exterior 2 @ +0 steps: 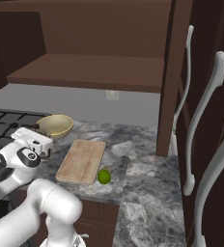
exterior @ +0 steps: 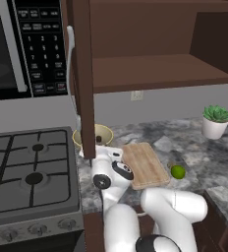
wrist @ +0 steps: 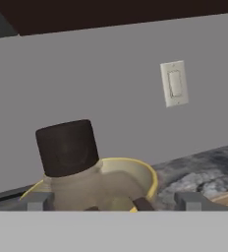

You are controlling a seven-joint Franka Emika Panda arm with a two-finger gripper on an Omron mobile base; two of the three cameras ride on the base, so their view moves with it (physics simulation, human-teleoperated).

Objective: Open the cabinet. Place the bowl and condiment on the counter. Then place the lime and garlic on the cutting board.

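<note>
The cabinet door point(exterior: 84, 74) stands open, edge-on above the counter point(exterior: 194, 147). A yellow bowl point(exterior: 105, 133) rests on the counter beside the stove. In the hand view a condiment bottle point(wrist: 71, 152) with a dark cap stands upright inside the bowl point(wrist: 145, 177). My gripper point(wrist: 113, 202) is open around the bottle, with a gap at its right fingertip point(wrist: 189, 201). The hand point(exterior: 102, 147) hovers low at the bowl's near side. The lime point(exterior: 178, 172) lies on the counter right of the wooden cutting board point(exterior: 144, 165). The garlic is out of view.
A gas stove point(exterior: 32, 172) lies left of the bowl, with a microwave point(exterior: 17, 44) above it. A potted plant point(exterior: 216, 120) stands at the far right. More cabinet doors with long handles point(exterior 2: 203, 125) hang open on the right. A wall switch point(wrist: 174, 83) is behind the bowl.
</note>
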